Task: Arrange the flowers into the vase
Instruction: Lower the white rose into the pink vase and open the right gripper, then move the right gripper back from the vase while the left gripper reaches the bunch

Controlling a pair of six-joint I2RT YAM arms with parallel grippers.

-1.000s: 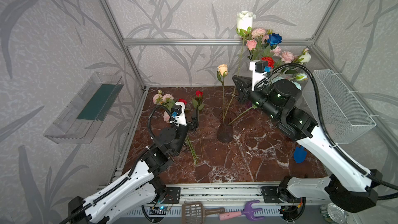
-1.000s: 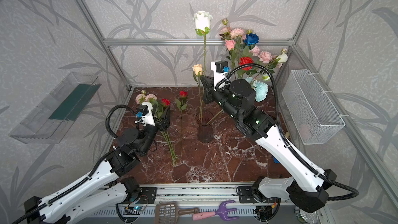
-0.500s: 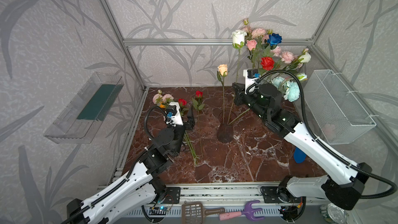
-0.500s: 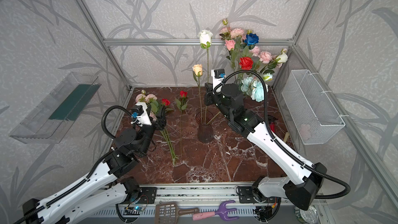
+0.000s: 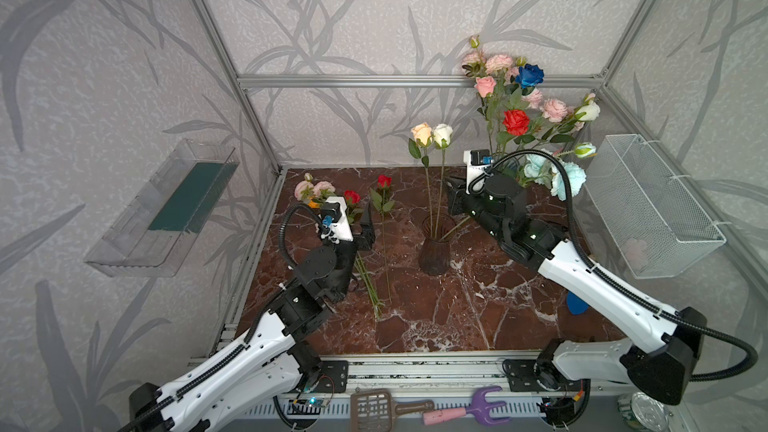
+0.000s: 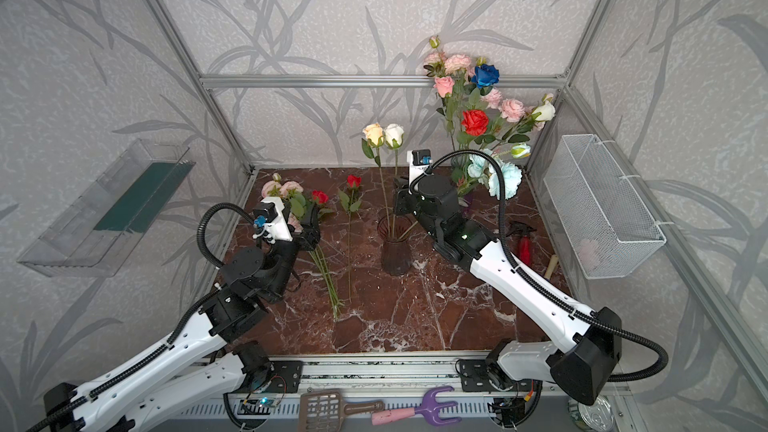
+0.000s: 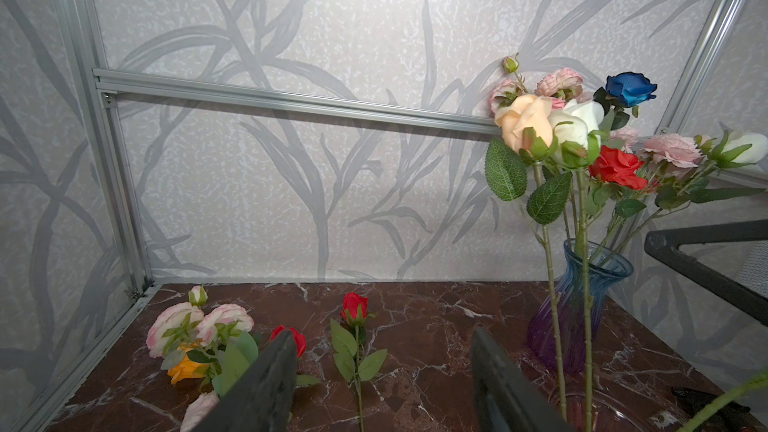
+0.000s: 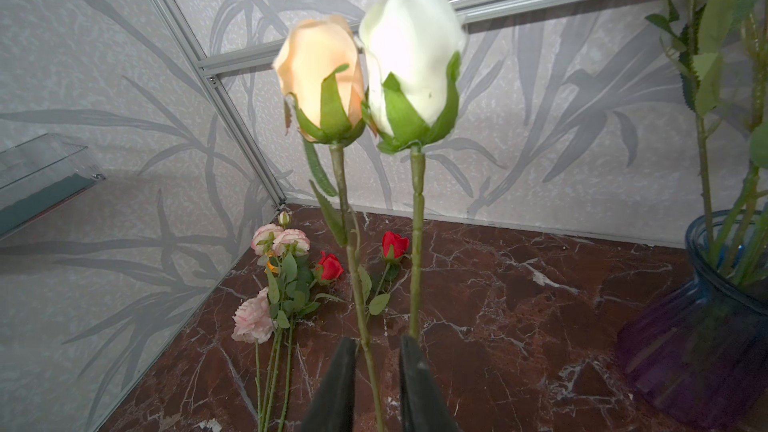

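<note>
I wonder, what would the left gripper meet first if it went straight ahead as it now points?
Probably the back wall, well above the lone red rose lying on the brown marble tabletop; depth is unclear.

No text is readable; a dark mark on the right arm's white camera housing (image 6: 419,166) may be lettering, too small to tell.

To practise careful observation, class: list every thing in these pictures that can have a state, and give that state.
white rose: upright, stem in brown vase.
peach rose: upright in the same vase.
brown vase: upright, holding both roses.
single red rose: lying flat on table.
pink and red bunch: lying on table.
blue vase: upright, holding a bouquet.
left gripper: open, empty.
right gripper: jaws slightly parted around the rose stems.
</note>
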